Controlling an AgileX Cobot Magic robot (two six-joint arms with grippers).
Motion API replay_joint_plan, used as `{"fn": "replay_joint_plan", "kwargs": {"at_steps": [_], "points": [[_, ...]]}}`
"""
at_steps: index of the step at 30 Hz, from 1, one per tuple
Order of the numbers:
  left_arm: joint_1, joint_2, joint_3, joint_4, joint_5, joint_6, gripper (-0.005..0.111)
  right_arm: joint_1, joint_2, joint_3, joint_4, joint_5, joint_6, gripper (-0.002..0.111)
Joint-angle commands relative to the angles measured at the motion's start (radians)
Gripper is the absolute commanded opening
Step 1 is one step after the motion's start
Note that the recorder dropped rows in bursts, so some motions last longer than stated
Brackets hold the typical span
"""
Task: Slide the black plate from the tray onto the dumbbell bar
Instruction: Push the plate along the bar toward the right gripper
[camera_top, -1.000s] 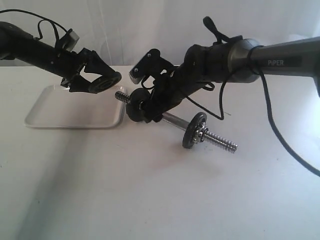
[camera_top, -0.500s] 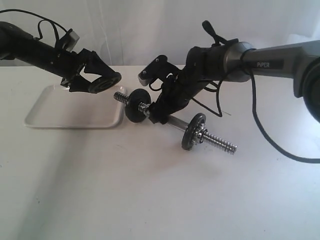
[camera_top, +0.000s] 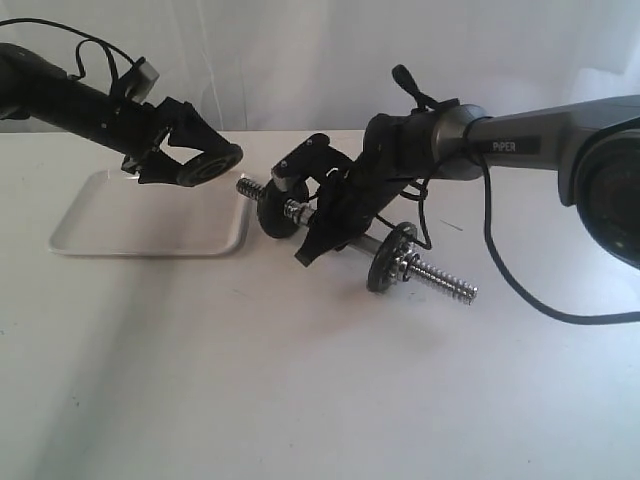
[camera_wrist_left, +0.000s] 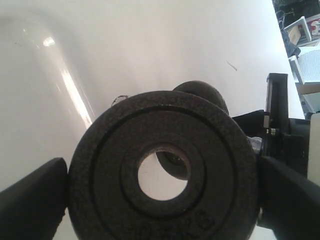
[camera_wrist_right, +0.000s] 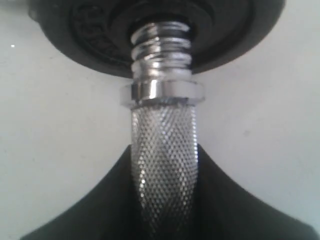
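Up at the upper left of the outside picture, the black plate (camera_wrist_left: 110, 175) was held in the air over the tray (camera_top: 110, 235), not lying in it. It was pinched by its rim in the left pincer (camera_top: 197, 166), with a finger (camera_wrist_left: 30, 205) on each side, so the jaws were spread wide yet clamped on the plate. Its hole was turned roughly toward the dumbbell bar (camera_top: 440, 281), most likely so it could be slid on.

Near the middle of that picture the bar was clamped in the right pincer (camera_top: 322, 232) at its rough part. The bar still rested on the table (camera_top: 300, 400) on its plates. The clamping was probably done to stop the bar rolling and to aim its end at the plate. A second plate (camera_top: 277, 212) was worn near the end nearest the tray and a third plate (camera_top: 390, 258) near the other end.

The held plate's lower edge was cut off in the left wrist picture, and its raised letters could not be read. At least one of the right pincer's tips showed at the bar in the outside picture.
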Motion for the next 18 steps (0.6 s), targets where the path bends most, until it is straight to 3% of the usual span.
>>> {"fn": "replay_joint_plan", "kwargs": {"at_steps": [1, 8, 18], "points": [[0.004, -0.015, -0.004, -0.072, 0.071, 0.007, 0.000, -0.008, -0.016, -0.001, -0.007, -0.008, -0.028, 0.000], [0.010, -0.015, -0.004, -0.075, 0.003, -0.001, 0.000, -0.015, -0.137, 0.084, 0.200, -0.103, -0.212, 0.000], [0.022, -0.015, -0.004, -0.129, -0.010, -0.102, 0.000, -0.024, -0.183, 0.101, 0.354, -0.151, -0.291, 0.000]]}}
